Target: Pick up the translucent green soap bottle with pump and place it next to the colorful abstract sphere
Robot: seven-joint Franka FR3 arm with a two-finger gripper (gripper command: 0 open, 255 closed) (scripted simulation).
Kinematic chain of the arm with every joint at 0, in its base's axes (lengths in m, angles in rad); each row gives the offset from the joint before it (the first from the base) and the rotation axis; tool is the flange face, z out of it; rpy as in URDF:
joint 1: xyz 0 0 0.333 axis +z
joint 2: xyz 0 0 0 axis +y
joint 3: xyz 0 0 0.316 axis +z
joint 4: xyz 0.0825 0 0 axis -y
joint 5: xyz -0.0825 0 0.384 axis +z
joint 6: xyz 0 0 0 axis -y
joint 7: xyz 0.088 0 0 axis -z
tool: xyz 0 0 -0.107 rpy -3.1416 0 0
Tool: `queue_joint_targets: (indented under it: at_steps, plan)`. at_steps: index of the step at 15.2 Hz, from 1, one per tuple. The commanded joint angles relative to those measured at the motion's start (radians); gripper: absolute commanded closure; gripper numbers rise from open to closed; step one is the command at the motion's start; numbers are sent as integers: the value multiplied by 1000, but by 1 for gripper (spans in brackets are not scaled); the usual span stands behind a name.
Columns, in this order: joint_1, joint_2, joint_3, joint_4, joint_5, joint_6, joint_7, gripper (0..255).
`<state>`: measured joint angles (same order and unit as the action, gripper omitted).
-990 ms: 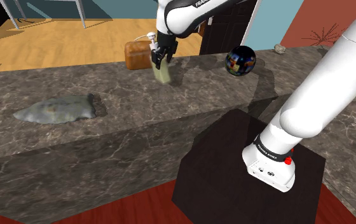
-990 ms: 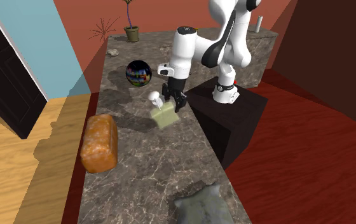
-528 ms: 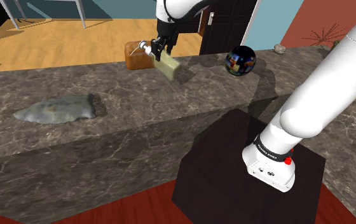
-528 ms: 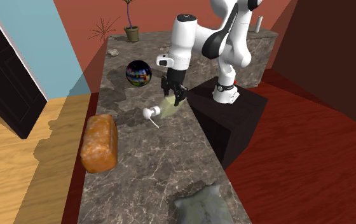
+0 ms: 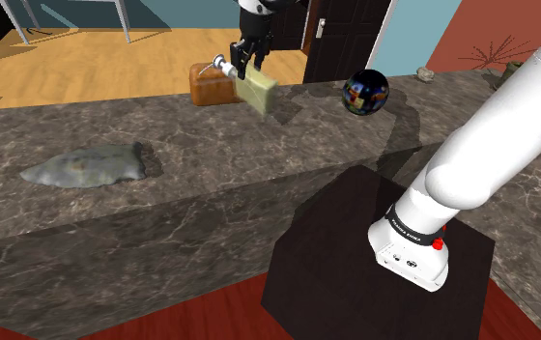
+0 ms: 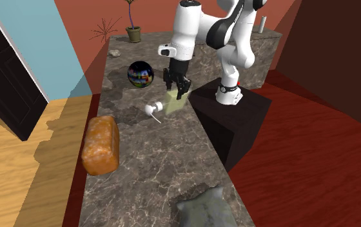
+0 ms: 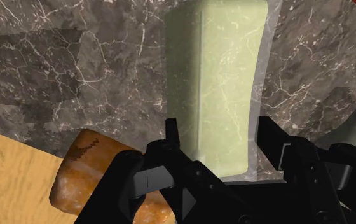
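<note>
The soap bottle [image 5: 259, 94] was a pale, see-through green slab with a white pump [image 5: 222, 66]. It hung tilted above the marble tabletop [image 5: 162, 222], pump end pointing away from the colourful sphere [image 5: 365, 93]. It was near the sphere but apart from it, on the shoulder view's left. The black hand [image 5: 247, 66] was clamped on the bottle's body, a finger pressed to each side. Lettering on the arm's base ring [image 5: 404, 235] seemed to read FRANKA EMIKA.
</note>
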<state>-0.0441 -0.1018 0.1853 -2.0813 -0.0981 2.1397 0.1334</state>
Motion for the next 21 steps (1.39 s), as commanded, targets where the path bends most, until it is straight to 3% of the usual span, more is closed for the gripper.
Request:
queue_joint_targets:
  at_steps: [1, 21]
  plan:
    - [1, -2, 1, 24, 2, -27, -1, 255]
    - [2, -15, 0, 279, 15, -293, -29, 255]
